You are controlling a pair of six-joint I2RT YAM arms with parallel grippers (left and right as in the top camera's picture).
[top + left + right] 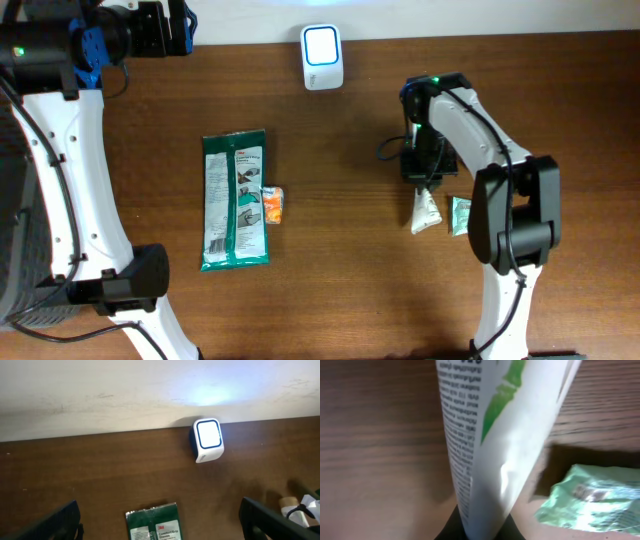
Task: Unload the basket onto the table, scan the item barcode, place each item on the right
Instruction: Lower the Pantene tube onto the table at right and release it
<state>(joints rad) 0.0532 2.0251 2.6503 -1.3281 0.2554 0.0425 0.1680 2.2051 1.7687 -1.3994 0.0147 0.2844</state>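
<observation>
My right gripper (424, 178) is shut on the crimped end of a white tube (425, 212) with green markings and fine print, which hangs close over the table. In the right wrist view the tube (490, 435) fills the middle, pinched at the bottom by the dark jaws of the gripper (480, 529). The white scanner (322, 57), its face lit, stands at the table's back edge, well to the left of the tube. My left gripper (160, 512) is open and empty, up at the back left, looking down at the scanner (207, 440).
A long green glove packet (235, 200) lies left of centre, with a small orange item (272, 203) against its right side. A pale green sachet (460, 215) lies just right of the tube and shows in the right wrist view (590, 495). The glove packet's top (152, 522) shows between the left fingers.
</observation>
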